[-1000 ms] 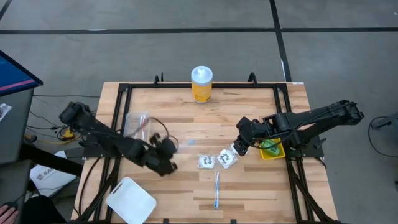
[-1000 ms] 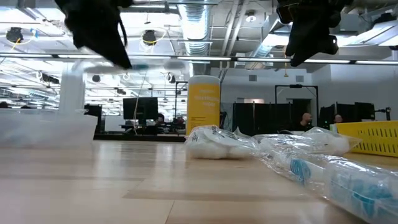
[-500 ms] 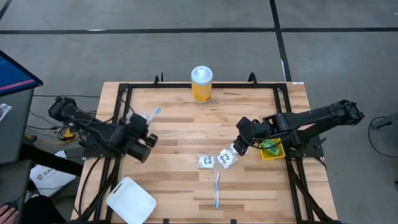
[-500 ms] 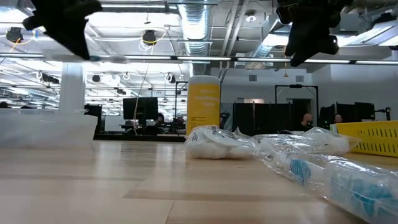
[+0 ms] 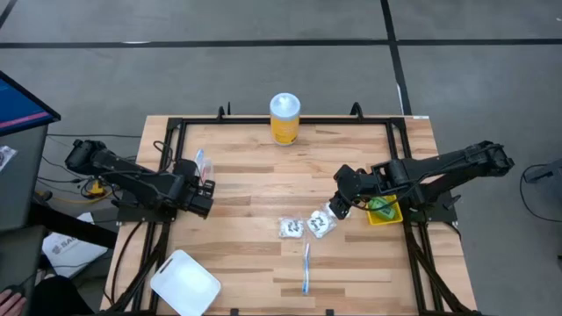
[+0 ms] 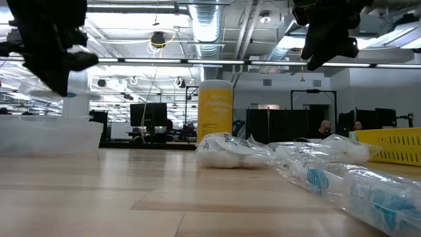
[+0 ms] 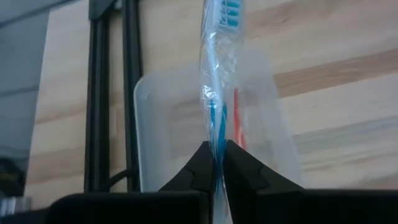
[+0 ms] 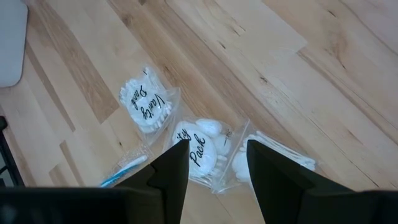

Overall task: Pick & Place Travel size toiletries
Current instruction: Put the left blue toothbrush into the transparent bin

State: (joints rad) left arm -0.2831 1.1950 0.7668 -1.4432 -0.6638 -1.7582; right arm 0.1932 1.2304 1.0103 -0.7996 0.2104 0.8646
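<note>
Below the left gripper's fingers [image 7: 214, 163], which pinch a wrapped blue toothbrush [image 7: 216, 87], the clear container [image 7: 211, 124] lies open, with an orange toothbrush [image 7: 237, 118] inside. Three white packets [image 8: 186, 137] crowd the wood under the spread right fingers [image 8: 273, 171].

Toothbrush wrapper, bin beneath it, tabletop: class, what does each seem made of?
Toothbrush wrapper, held by the left gripper: thin clear plastic film, crinkled and glossy.
Bin: likely translucent plastic, frosted.
Tabletop: wood, visible grain and joined strips.
</note>
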